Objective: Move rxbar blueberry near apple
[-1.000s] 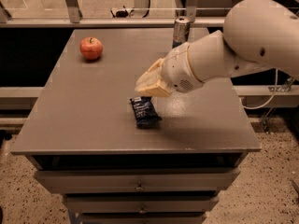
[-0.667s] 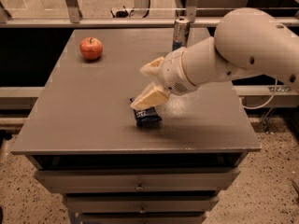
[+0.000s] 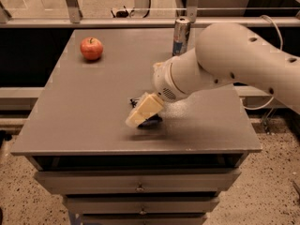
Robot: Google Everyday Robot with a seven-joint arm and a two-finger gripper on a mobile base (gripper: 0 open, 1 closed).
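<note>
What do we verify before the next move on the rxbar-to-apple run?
1. The hand sits low over the rxbar blueberry, front-centre of the table: ok.
2. Bar gripped: not ok; the hand is open.
3. The apple stands alone at back-left: ok.
4. The can at the back edge is off the bar-to-apple line: ok.
5. Bar near apple: not ok.

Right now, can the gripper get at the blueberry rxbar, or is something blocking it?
Likely yes. The gripper is right on top of the rxbar blueberry, with nothing between them; the apple and the can stand away at the back of the table.
</note>
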